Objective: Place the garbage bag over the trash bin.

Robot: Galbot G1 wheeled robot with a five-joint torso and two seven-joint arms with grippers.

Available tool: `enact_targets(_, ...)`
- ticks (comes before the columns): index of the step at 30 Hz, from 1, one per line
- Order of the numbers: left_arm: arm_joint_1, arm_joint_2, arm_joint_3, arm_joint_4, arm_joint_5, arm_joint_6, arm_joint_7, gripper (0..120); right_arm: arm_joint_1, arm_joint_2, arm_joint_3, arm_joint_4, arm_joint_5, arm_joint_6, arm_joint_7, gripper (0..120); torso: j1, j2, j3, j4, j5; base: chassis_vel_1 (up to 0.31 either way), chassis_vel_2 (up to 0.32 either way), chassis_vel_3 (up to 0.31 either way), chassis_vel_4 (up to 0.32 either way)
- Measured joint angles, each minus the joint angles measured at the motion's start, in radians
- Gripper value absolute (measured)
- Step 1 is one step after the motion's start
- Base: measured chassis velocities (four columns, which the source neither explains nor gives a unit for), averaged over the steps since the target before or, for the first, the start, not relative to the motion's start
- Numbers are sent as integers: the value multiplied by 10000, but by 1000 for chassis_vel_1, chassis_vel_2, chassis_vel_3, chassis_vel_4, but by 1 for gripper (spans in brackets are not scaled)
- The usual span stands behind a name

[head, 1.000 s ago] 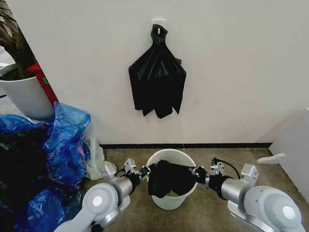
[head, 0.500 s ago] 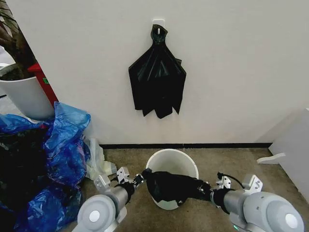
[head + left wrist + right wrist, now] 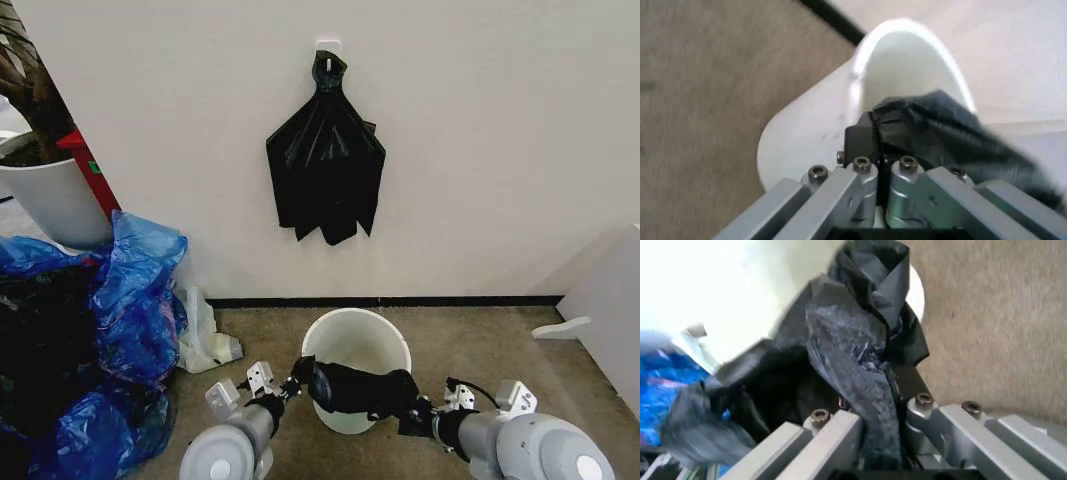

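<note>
head: garbage bag stretched across near rim of trash bin, left gripper and right gripper pinching its ends | left wrist: fingers clamped tight on bag edge beside bin rim | right wrist: bag bunched between closed fingers, above carpet
</note>
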Motion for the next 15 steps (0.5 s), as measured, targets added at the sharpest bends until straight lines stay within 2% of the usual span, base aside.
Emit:
enact_targets(9, -465, 630, -218, -801, -659, 25, -472, 0, 389, -69, -145, 258, 232, 434, 663, 0, 0, 0, 1, -1, -1, 0, 0, 0, 0)
enact_targets(15, -296, 904, -332, -902, -722, 95, -498, 0, 195, -27, -157, 277, 367, 615, 1021, 0, 0, 0, 1, -2, -2, 0, 0, 0, 0)
